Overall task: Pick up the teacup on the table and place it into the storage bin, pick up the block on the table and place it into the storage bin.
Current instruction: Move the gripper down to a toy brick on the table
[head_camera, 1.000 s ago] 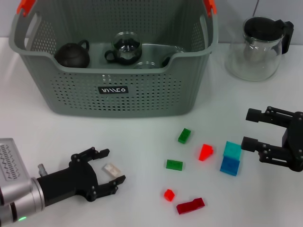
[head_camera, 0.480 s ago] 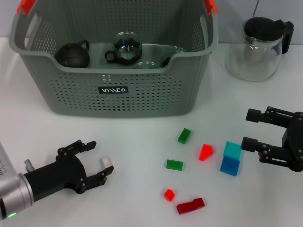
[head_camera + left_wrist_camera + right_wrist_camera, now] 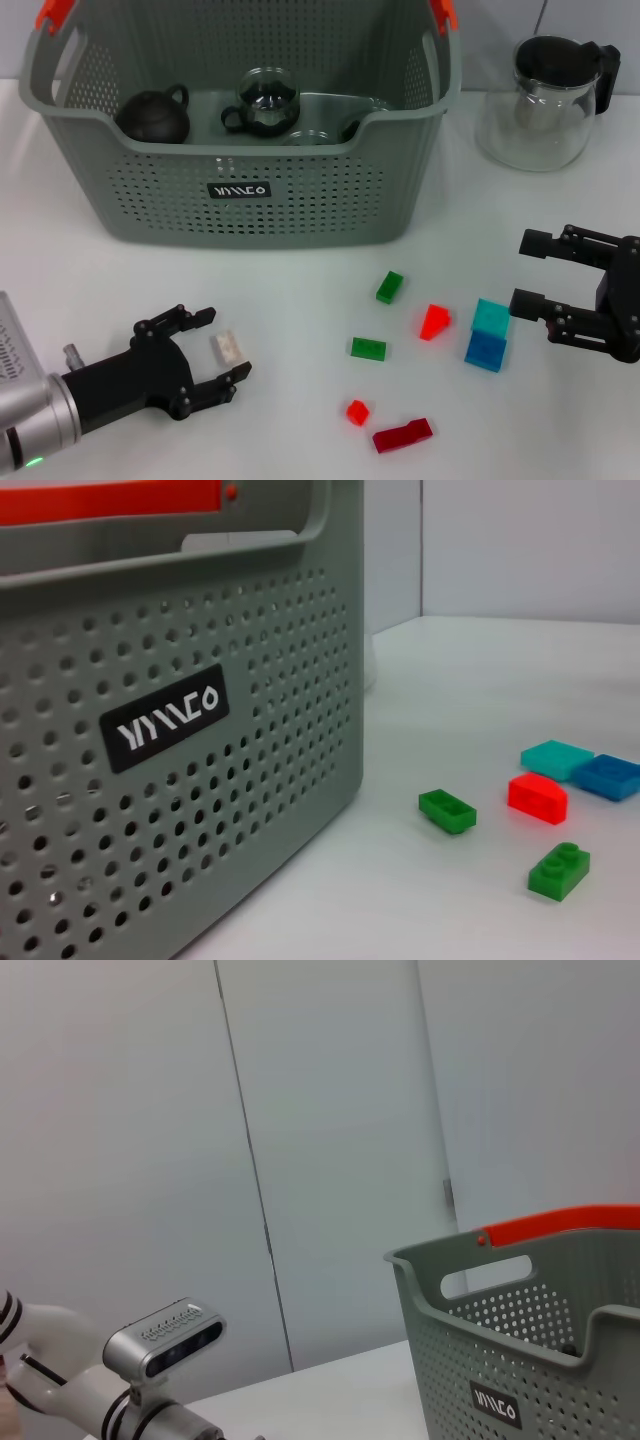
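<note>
Nearest, at 7 o'clock on the white table (image 3: 300,270), the left gripper (image 3: 222,343) has pushed forward again after drawing back half a second ago. Its black fingers (image 3: 190,318) are spread wide, and the small white plastic block (image 3: 228,346) now lies between them, not yet clamped. The block has slid slightly toward 11 o'clock from where it lay a second ago. I judge this to be a second approach to the block, and the grasp itself remains to be made.

At about 5 o'clock the other blocks lie scattered, none moved:
- three red ones (image 3: 357,412)
- two green ones (image 3: 368,349)
- one teal (image 3: 491,316), touching one blue (image 3: 485,350)

With the white one that makes eight blocks on the table.

At 3 o'clock the right gripper (image 3: 522,272) hangs parked, its fingers apart and holding nothing, just as before.

Farther off, at 11 to 12 o'clock, is the single grey-green perforated plastic storage bin (image 3: 300,200). It holds one dark round teapot (image 3: 152,115) and one small glass teapot with a dark lid (image 3: 268,102). Clear glassware beside them is too indistinct to count. No teacup shows on the table, so the cup step looks finished.

At 1 o'clock one large glass teapot with a black lid (image 3: 545,100) stands untouched.
</note>
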`<move>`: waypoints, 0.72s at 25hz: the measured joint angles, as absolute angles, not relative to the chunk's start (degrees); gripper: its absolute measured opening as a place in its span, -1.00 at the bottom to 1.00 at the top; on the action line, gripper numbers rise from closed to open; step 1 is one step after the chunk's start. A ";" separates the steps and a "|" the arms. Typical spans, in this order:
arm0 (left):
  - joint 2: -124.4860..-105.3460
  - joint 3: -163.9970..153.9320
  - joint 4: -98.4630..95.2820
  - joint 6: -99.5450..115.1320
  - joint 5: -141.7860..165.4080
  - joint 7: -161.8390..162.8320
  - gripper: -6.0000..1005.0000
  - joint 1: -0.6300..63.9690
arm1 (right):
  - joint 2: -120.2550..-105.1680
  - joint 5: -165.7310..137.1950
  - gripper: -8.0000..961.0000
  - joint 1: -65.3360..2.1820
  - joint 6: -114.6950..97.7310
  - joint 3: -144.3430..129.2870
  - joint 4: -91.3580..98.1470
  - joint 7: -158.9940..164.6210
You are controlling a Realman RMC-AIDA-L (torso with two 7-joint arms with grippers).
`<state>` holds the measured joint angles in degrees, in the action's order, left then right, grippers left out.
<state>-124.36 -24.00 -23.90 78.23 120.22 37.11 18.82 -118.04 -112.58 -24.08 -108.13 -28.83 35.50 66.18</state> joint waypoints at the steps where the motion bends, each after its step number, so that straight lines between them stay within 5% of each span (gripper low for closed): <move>1: -124.36 -24.02 -23.77 78.22 120.23 37.10 0.61 18.93 | -118.04 -112.58 0.55 -24.08 -108.13 -28.83 35.48 66.18; 18: -124.37 -25.15 -22.24 74.99 120.24 37.09 0.54 19.80 | -117.95 -112.71 0.55 -24.08 -108.20 -28.83 34.98 66.18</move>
<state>-124.37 -25.15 -22.24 74.99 120.24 37.09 19.80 -117.95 -112.71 -24.08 -108.20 -28.83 34.98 66.18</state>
